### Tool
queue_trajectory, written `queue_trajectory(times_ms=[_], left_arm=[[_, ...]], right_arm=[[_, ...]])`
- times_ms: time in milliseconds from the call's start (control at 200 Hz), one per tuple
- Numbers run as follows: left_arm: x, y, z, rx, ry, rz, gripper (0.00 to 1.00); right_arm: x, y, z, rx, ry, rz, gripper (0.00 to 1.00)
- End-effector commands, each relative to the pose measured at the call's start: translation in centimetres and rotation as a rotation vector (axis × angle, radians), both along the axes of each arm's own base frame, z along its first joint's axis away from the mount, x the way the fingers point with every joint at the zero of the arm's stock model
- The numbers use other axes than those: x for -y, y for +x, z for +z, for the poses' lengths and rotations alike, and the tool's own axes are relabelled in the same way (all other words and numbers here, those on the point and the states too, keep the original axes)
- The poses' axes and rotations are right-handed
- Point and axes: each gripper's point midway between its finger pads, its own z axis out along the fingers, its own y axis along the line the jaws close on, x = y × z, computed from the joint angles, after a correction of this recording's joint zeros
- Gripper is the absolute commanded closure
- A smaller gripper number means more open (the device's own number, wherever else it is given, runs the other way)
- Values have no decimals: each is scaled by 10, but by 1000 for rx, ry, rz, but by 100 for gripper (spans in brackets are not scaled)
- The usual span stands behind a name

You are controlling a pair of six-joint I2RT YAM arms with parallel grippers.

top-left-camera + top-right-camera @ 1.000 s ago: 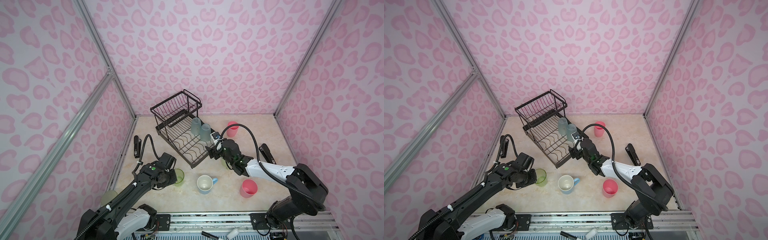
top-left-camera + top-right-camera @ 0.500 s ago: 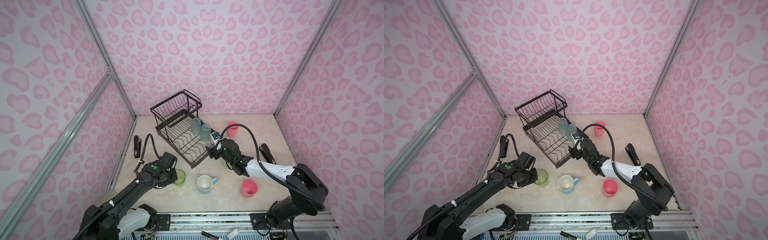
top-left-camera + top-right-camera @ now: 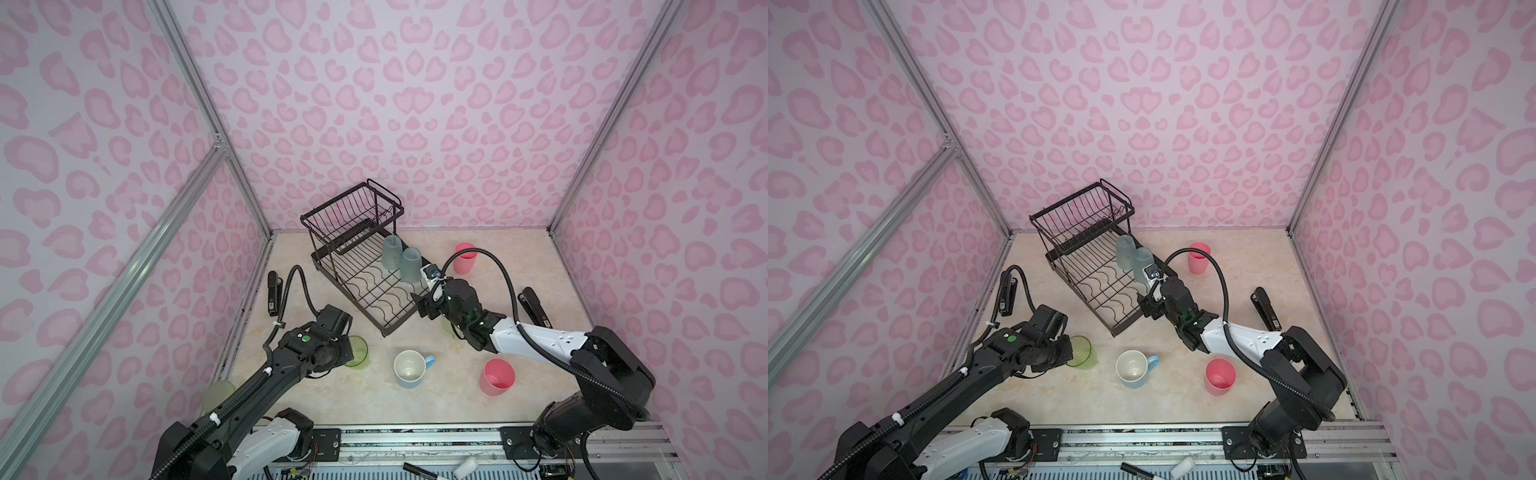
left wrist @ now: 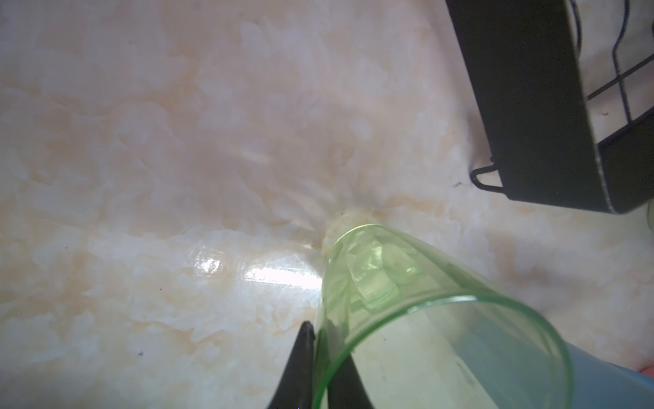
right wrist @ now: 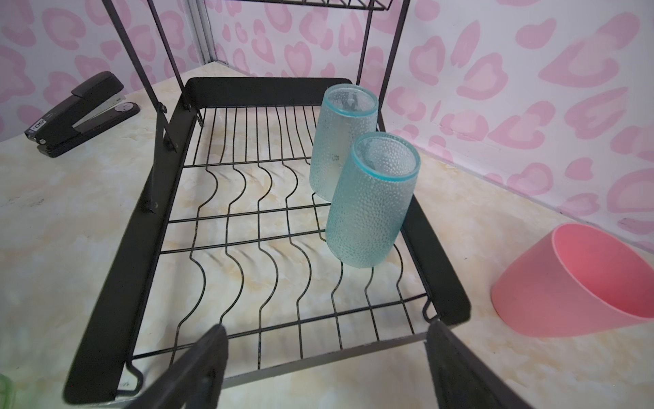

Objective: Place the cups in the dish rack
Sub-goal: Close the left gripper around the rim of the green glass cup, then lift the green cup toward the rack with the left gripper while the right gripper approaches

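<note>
A translucent green tumbler [image 3: 356,351] [image 4: 424,301] is held tilted in front of the dish rack. My left gripper [image 4: 318,329] [image 3: 347,353] is shut on its rim, one finger inside and one outside the wall. The black wire dish rack [image 3: 386,332] [image 5: 116,294] holds two frosted blue-grey tumblers [image 3: 391,252] [image 5: 371,202] in its lower tray. My right gripper [image 5: 325,327] [image 3: 417,305] hangs open over the tray's near edge, holding nothing. On the table stand a light-blue mug [image 3: 409,368] and two pink cups [image 3: 464,257] [image 3: 496,376].
One black stapler [image 3: 273,291] lies by the left wall and another [image 3: 535,307] right of the rack. A pale green cup [image 3: 218,395] shows behind my left arm. The rack's raised upper basket [image 3: 353,208] stands at the back.
My left gripper has kept hold of the green tumbler's rim and has moved and tilted it slightly. The right arm and the cups in the rack have not moved.
</note>
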Motion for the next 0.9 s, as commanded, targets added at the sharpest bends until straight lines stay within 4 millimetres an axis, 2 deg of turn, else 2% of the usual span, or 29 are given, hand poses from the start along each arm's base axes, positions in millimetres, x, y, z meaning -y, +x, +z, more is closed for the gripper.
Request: queue_trajectory(times_ms=[0,455,635,895], left_arm=[[-6,7,15,65,29,-2,88],[-9,18,48,194,21,-4,88],[-2,29,79,306,-23,-34,88],[11,39,117,486,-109,-94,88]], right_arm=[[2,2,-2,-3,0,-20,13],[4,3,0,1,0,-34,13],[7,5,1,-13,15,-48,13],[17,11,15,-44,107,-80,13]])
